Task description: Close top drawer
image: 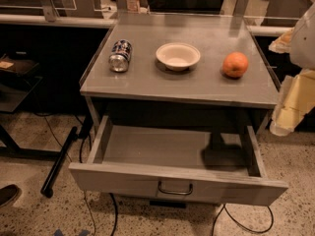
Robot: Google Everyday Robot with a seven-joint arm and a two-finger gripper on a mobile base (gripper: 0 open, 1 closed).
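Tool: the cream-and-white tool hangs at the right edge, beside the flat grey tabletop; its fingers are wide apart.
Drawer: the wide, shallow grey metal top drawer stands pulled well out beneath it.
Push: I'd press squarely by the small dark wire handle, centred, straight inward.

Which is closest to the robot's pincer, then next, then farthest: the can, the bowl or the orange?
The pincer hangs at the right edge.
1. Orange, on the right.
2. Bowl, in the middle.
3. Can, on the left.
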